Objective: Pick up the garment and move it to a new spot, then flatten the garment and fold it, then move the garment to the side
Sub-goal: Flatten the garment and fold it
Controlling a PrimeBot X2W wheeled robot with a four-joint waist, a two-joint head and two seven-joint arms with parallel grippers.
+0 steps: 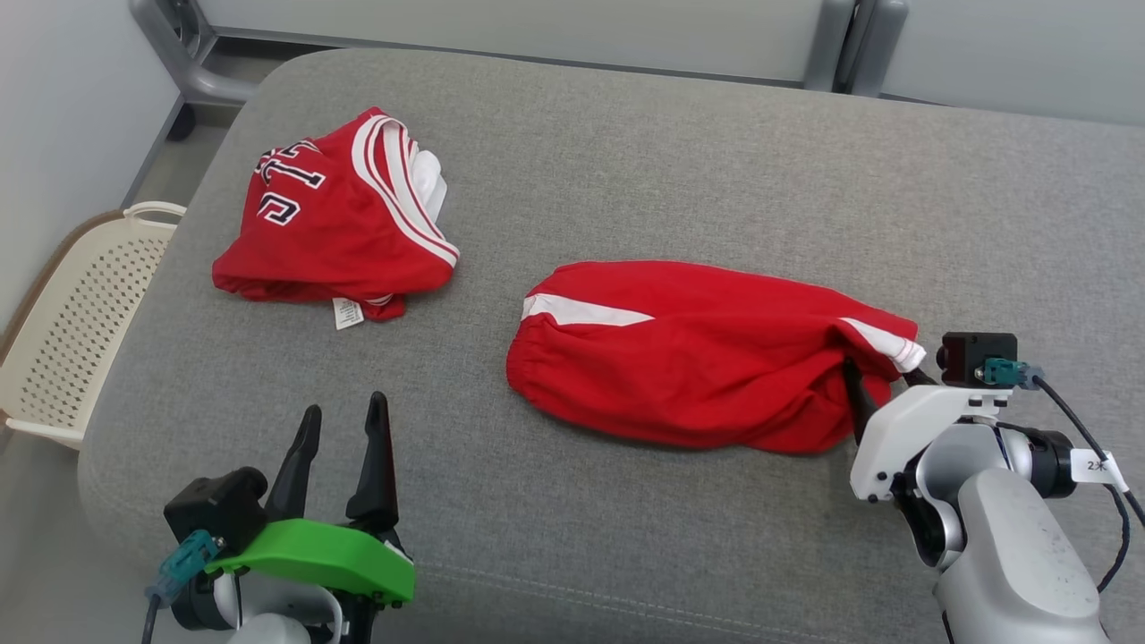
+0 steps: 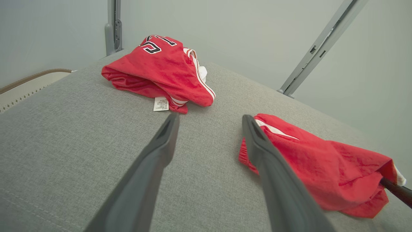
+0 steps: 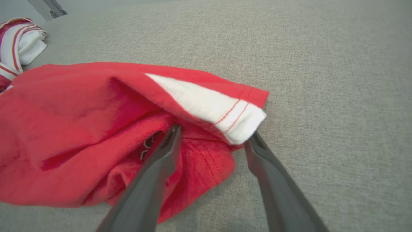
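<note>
Crumpled red shorts with white side stripes (image 1: pixel 698 353) (image 2: pixel 322 167) (image 3: pixel 80 129) lie on the grey cushioned surface (image 1: pixel 626 161), right of centre. My right gripper (image 1: pixel 886 380) (image 3: pixel 214 133) is open at the shorts' right end, its fingers straddling the white-trimmed leg hem; one finger is tucked into a fold and the other sits just beside the white corner. My left gripper (image 1: pixel 344 407) (image 2: pixel 210 117) stands open over bare cushion at the lower left, apart from both garments.
A second red garment, a jersey with black-and-white lettering and a white care tag (image 1: pixel 331 215) (image 2: pixel 161 71) (image 3: pixel 16 42), lies bunched at the back left. A cream perforated basket (image 1: pixel 80 322) stands off the surface's left edge. Grey metal frame legs (image 1: pixel 179 63) rise behind.
</note>
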